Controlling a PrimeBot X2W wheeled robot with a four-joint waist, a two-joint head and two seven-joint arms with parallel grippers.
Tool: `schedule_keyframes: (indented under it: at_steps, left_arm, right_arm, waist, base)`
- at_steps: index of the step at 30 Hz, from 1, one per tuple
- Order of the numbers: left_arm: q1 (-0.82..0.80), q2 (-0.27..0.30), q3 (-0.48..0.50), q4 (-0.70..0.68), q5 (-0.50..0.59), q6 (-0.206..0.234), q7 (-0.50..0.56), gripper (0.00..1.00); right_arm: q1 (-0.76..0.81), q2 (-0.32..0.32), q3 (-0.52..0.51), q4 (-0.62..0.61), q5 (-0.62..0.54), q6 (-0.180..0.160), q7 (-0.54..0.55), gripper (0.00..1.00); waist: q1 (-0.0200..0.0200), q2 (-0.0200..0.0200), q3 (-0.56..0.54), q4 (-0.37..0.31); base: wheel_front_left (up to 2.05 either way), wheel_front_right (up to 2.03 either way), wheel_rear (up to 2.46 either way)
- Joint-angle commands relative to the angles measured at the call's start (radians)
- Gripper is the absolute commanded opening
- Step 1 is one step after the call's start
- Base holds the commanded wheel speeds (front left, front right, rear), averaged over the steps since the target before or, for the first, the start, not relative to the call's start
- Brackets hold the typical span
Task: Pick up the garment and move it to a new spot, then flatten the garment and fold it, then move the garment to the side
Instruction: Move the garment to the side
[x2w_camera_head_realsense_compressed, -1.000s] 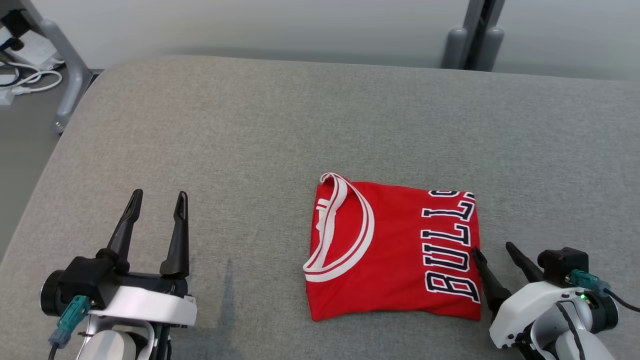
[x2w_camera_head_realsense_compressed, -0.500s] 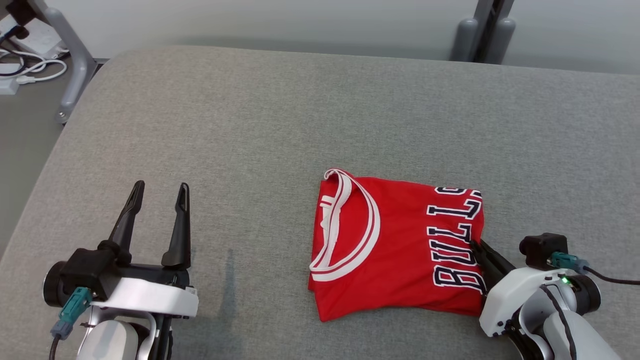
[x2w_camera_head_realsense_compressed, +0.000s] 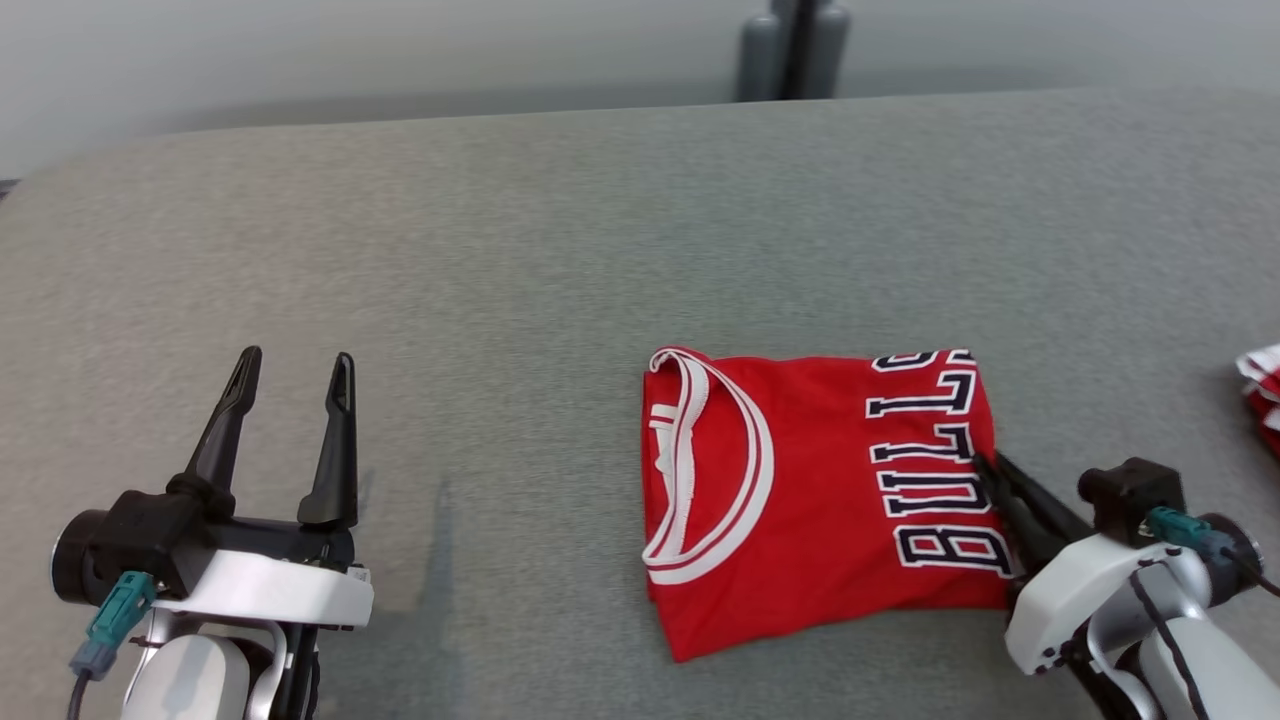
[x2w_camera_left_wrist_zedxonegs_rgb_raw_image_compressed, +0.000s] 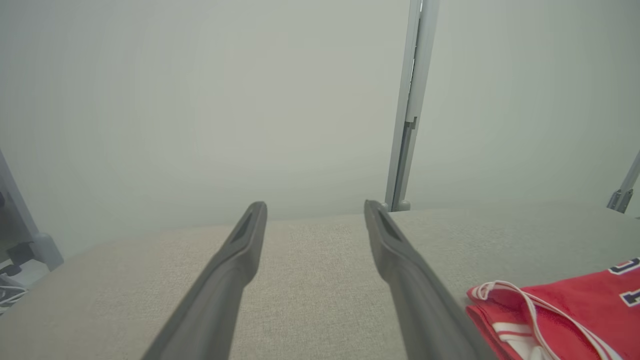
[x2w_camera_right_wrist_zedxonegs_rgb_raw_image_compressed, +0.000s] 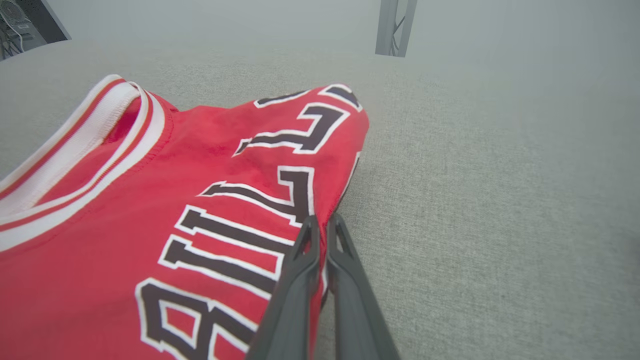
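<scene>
A folded red jersey (x2w_camera_head_realsense_compressed: 820, 490) with white trim and dark "BULLS" lettering lies on the grey padded table (x2w_camera_head_realsense_compressed: 560, 250), right of centre. My right gripper (x2w_camera_head_realsense_compressed: 990, 468) is shut on the jersey's right edge; in the right wrist view its fingertips (x2w_camera_right_wrist_zedxonegs_rgb_raw_image_compressed: 320, 225) pinch the fabric edge of the jersey (x2w_camera_right_wrist_zedxonegs_rgb_raw_image_compressed: 165, 210), which rises slightly there. My left gripper (x2w_camera_head_realsense_compressed: 295, 370) stands open at the lower left, well apart from the jersey, nothing between its fingers. The left wrist view has the open left gripper (x2w_camera_left_wrist_zedxonegs_rgb_raw_image_compressed: 315, 210) and the jersey's collar corner (x2w_camera_left_wrist_zedxonegs_rgb_raw_image_compressed: 550, 320) at the lower right.
Another piece of red and white cloth (x2w_camera_head_realsense_compressed: 1262, 395) peeks in at the table's right edge. A grey post (x2w_camera_head_realsense_compressed: 795, 45) stands behind the table's far edge. Bare grey surface stretches left and beyond the jersey.
The right gripper closed on the jersey's right edge. The whole head view has swung to the right, so the camera moved. The left gripper stayed open.
</scene>
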Motion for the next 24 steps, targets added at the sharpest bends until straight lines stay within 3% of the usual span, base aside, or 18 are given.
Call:
schedule_keyframes:
  at_steps: [1, 15, 24]
  left_arm:
    - [-0.015, 0.01, 0.0, -0.01, 0.004, -0.002, 0.004, 1.0]
    - [-0.042, 0.068, -0.002, -0.117, 0.028, 0.008, 0.068, 1.0]
    - [-0.091, 0.109, -0.015, -0.177, 0.046, -0.005, 0.122, 1.0]
  right_arm:
    - [0.012, -0.027, -0.01, -0.029, -0.018, -0.002, 0.008, 0.0]
    - [-0.112, -0.19, -0.019, -0.186, -0.071, -0.002, 0.023, 0.0]
    - [-0.267, -0.29, -0.059, -0.107, -0.039, -0.002, -0.034, 0.0]
  waist:
    - [0.0, 0.0, 0.022, -0.078]
    - [0.0, 0.0, 0.123, -0.335]
    - [0.0, 0.0, 0.213, -0.413]
  base:
    - [0.0, 0.0, 0.0]
    - [0.0, 0.0, 0.0]
    - [0.0, 0.0, 0.0]
